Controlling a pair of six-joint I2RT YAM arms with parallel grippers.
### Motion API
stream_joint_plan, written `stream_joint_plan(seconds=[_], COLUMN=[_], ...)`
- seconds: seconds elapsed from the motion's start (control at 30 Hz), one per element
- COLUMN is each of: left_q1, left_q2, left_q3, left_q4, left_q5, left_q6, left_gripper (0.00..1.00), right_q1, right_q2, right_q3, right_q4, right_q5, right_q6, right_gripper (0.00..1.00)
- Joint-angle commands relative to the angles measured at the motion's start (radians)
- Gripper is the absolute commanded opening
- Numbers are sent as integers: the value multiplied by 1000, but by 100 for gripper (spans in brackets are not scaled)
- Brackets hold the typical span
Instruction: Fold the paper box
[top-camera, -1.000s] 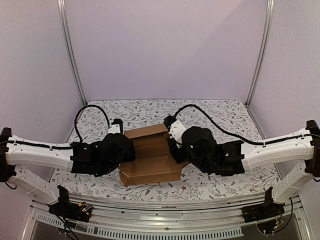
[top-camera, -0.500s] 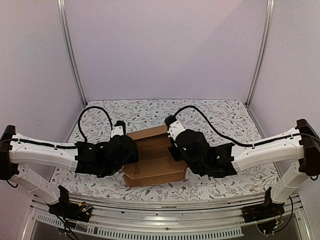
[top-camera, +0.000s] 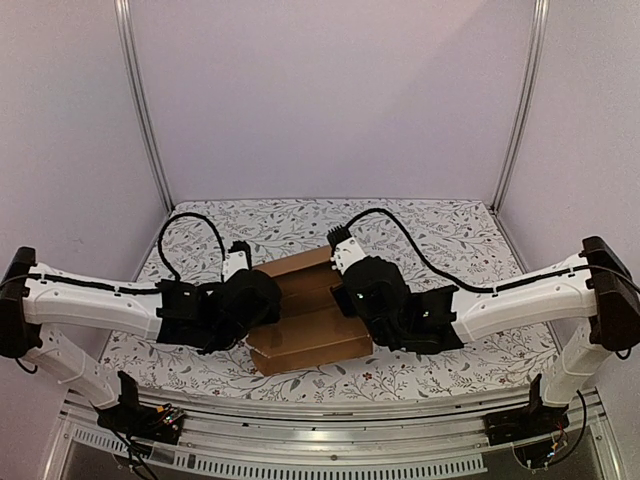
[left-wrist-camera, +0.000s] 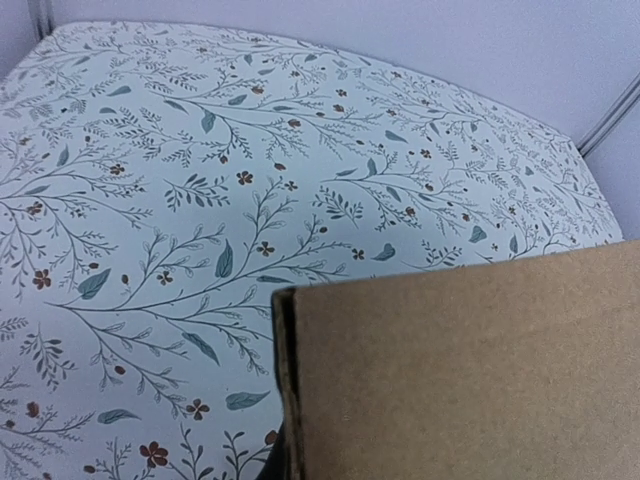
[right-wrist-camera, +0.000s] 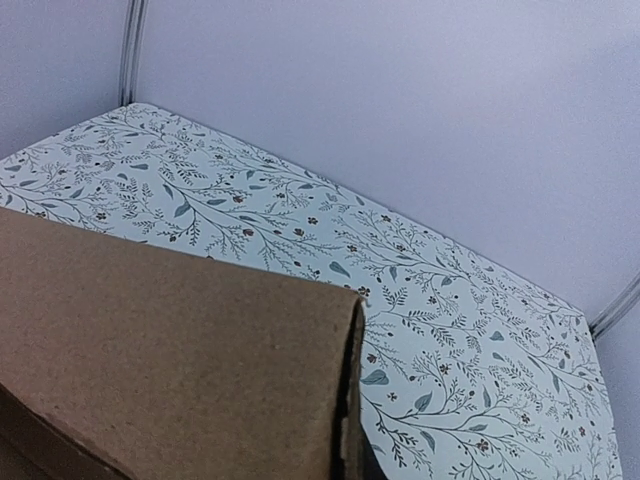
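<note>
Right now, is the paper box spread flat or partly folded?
Partly folded. From above, the paper box shows stepped panels and a standing near wall, not one flat sheet. Whether its flaps are tucked, cannot tell.

left pincer (top-camera: 264, 302): closed | right pincer (top-camera: 347, 297): closed | arms: reaching inward

The left arm (top-camera: 92, 300) and right arm (top-camera: 520, 298) have white shells, bulky black wrist housings and looping black cables (top-camera: 186, 213).
</note>
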Motion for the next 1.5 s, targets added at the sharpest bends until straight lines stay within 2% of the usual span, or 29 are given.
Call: stream_joint_plan(seconds=[0.0,0.07,0.4,0.47,0.8,0.87,0.9,1.03,1.23,1.47], left_q1=[-35,-34,-34,-34,-36,-35,-34,-34,-25,53], left_q2=[36,46,52,52,-16,-56,-76,-177,-355,-373], left_q3=[58,73,71,66,-5,-31,-37,-61,-104,-73], left_q4=[23,7,-4,-4,-63,-61,-72,-169,-177,-102], left_q5=[51,54,88,100,216,256,274,291,343,398], left_q6=[15,14,22,21,50,98,131,209,300,395], left_gripper=[0,2,33,40,60,69,78,80,82,82], right_q1=[19,18,12,2,-89,-111,-124,-163,-226,-273], right_q2=[46,51,69,77,121,126,128,119,134,195], right_q3=[40,43,40,42,45,35,24,-33,-94,-159], right_q4=[13,13,13,10,-5,0,3,69,179,424], right_q5=[-63,-52,-24,-40,-160,-214,-238,-338,-525,-743], right_q6=[-7,-7,-26,-18,19,19,20,21,-5,-97], right_gripper=[0,0,0,0,0,0,0,0,0,0])
